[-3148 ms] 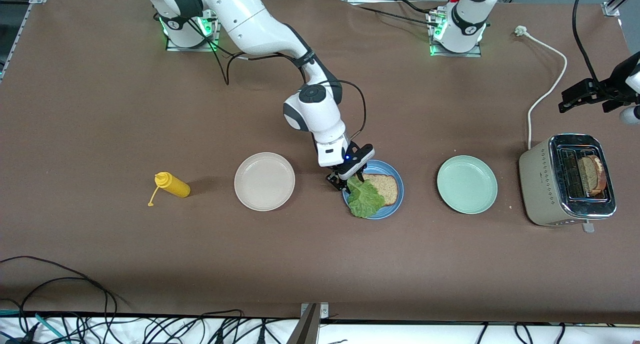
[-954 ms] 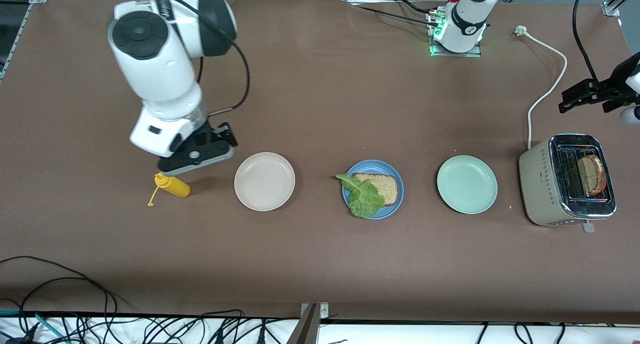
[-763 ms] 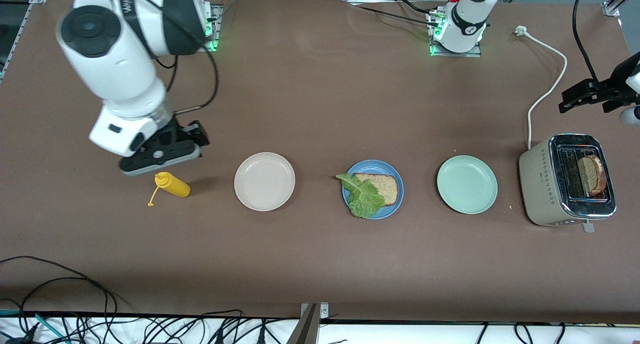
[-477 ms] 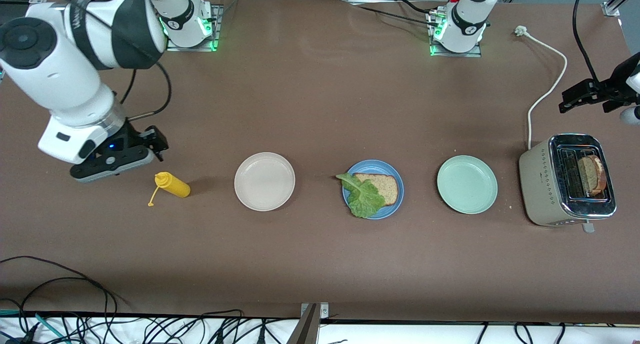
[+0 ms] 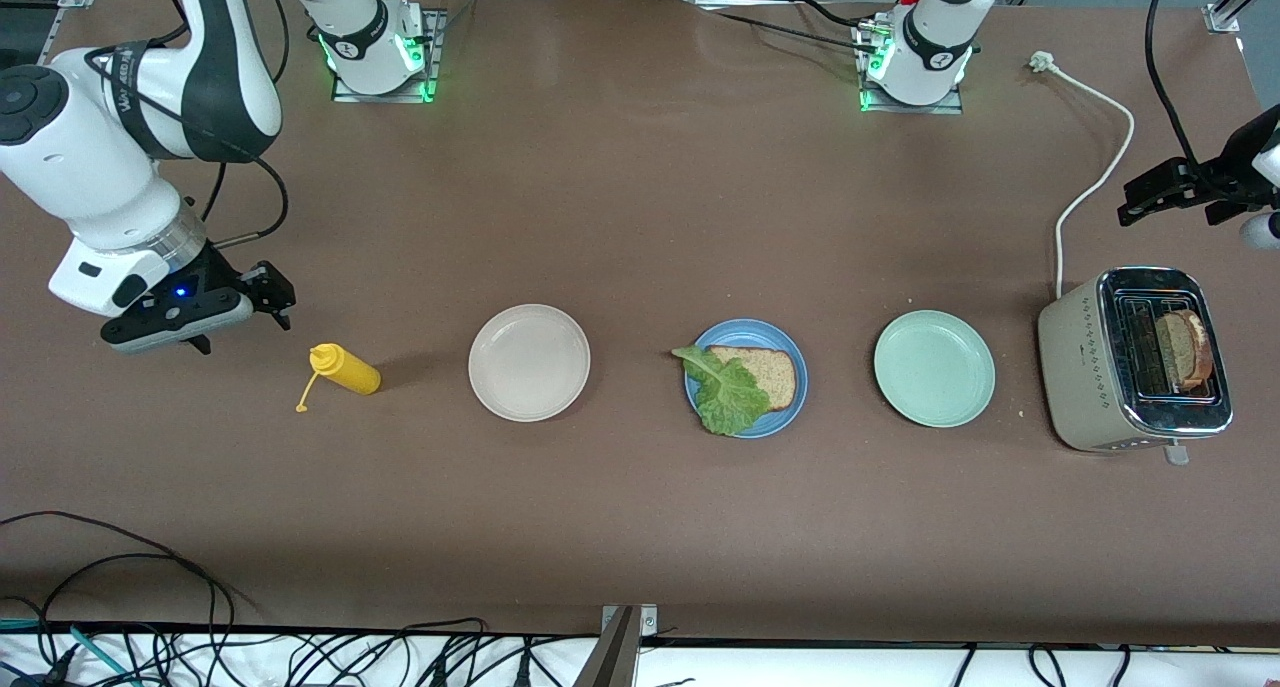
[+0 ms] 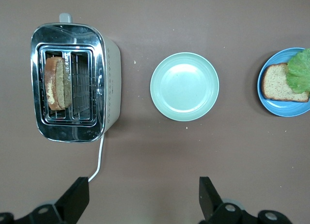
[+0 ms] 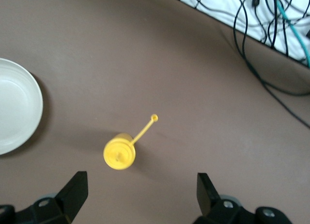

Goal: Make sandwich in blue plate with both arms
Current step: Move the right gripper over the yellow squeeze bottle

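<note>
Blue plate [image 5: 746,425]: on the table mid-row, between the off-white plate and the mint-green plate; nothing stands over it.
Bread slice [image 5: 770,374]: one slice flat on the blue plate, on the side toward the left arm's end.
Lettuce leaf [image 5: 728,392]: lies partly on the slice, overhanging the plate rim toward the right arm's end; no second slice on top.
Mint-green plate [image 5: 934,368]: bare, beside the blue plate toward the left arm's end.
Off-white plate [image 5: 529,362]: bare, beside the blue plate toward the right arm's end.
Toaster [image 5: 1080,387]: at the left arm's end of the row; a bread slice [image 6: 57,83] stands in one slot, other slot vacant; cord runs farther from the front camera.
Mustard bottle [image 5: 346,368]: yellow, cap dangling on its strap, near the right arm's end.
Right gripper [image 5: 230,319]: fingers spread, holding nothing, over bare table just past the mustard bottle.
Left gripper [image 6: 143,200]: fingers spread wide, holding nothing, over table near the toaster; partly cut off at the front view's edge.
Hard to make out: only the fingertips show in either wrist view.
</note>
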